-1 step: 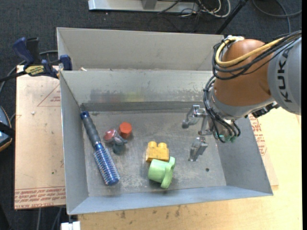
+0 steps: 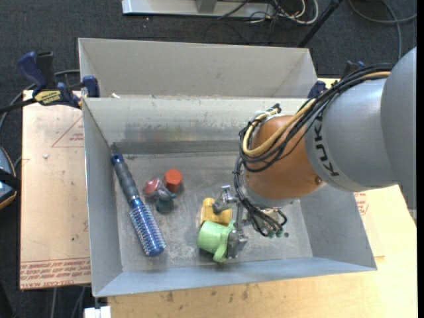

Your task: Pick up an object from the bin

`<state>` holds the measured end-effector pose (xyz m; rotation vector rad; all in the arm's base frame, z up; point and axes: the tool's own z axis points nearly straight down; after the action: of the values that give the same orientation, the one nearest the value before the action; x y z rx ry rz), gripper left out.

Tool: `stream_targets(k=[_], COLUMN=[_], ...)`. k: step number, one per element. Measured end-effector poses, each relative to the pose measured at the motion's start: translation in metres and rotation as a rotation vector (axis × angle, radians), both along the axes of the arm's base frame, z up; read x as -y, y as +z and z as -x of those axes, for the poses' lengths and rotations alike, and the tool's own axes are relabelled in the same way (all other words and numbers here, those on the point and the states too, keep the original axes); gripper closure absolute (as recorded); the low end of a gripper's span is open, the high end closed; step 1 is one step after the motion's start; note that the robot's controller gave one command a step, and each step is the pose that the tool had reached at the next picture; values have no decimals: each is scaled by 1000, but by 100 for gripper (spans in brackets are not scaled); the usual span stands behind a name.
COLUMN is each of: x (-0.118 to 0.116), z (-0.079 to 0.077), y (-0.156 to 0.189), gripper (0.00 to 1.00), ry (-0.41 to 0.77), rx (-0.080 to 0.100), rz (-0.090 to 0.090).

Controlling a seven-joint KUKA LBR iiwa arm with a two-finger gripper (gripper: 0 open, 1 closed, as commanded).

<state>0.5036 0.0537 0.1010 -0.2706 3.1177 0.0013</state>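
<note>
My arm [image 2: 371,131]: a thick, rounded, silver-grey link with dark KUKA lettering on the side next to my orange cover [image 2: 285,167]. The cover is a smooth, bulbous shell. Black and pale yellow cables [image 2: 255,134] run from the grey link and loop over the cover's upper left. Below the cover's lower left is my claw [image 2: 233,222], made of small silver metal parts, with thin dark wires [image 2: 271,225] beside it.

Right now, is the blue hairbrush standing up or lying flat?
Lying flat: the blue hairbrush lies on the bin floor at the left, handle toward the back, bristled head toward the front.
</note>
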Motion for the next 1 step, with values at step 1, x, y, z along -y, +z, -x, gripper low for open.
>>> stream_targets(k=[1], x=[0], z=[-3], y=[-3], gripper=[0], ry=[42], rx=[14], rz=[-1])
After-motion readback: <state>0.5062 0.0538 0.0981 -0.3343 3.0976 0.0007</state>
